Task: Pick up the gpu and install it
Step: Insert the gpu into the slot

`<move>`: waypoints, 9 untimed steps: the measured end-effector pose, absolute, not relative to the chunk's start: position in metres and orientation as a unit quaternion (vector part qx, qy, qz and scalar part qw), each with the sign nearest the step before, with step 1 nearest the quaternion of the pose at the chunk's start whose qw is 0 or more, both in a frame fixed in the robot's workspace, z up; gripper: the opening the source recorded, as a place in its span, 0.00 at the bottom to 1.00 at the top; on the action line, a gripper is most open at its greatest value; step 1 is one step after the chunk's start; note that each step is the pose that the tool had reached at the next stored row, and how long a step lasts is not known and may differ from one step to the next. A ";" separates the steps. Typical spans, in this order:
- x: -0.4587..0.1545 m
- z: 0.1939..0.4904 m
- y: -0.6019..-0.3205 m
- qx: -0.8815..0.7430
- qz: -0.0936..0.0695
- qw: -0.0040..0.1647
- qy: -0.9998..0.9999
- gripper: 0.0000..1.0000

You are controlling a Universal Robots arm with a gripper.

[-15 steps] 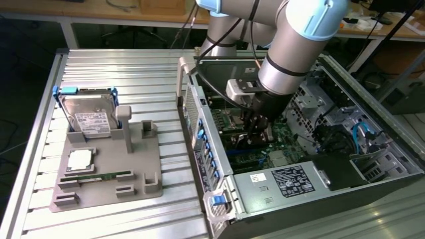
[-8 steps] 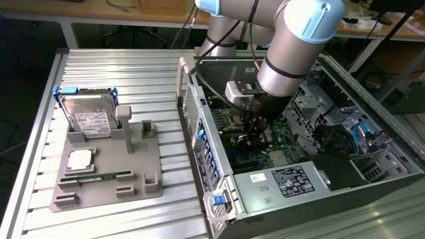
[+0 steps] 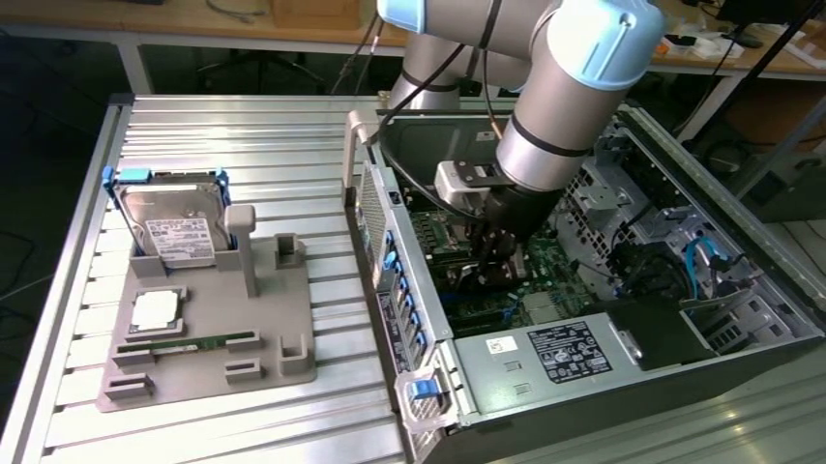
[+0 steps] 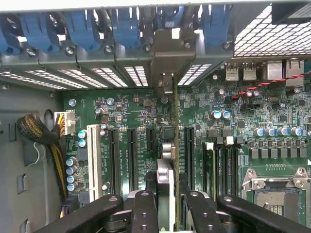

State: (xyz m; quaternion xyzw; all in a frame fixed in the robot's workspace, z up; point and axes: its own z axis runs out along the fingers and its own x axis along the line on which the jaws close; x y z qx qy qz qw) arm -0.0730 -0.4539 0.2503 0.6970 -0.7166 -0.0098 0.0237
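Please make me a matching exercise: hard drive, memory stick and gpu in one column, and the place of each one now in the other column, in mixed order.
Things:
1. hard drive
2. memory stick
3. gpu

Places:
A. gripped in the hand, inside the case
B. lying flat on the grey tray
C. standing upright on the tray

Pairs: 1-C, 2-B, 3-A
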 end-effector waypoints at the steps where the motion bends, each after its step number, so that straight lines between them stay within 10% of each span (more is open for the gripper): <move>1: -0.073 0.250 -0.454 0.697 -0.010 0.024 -0.717 0.27; 9: -0.073 0.251 -0.451 0.697 -0.010 0.023 -0.717 0.27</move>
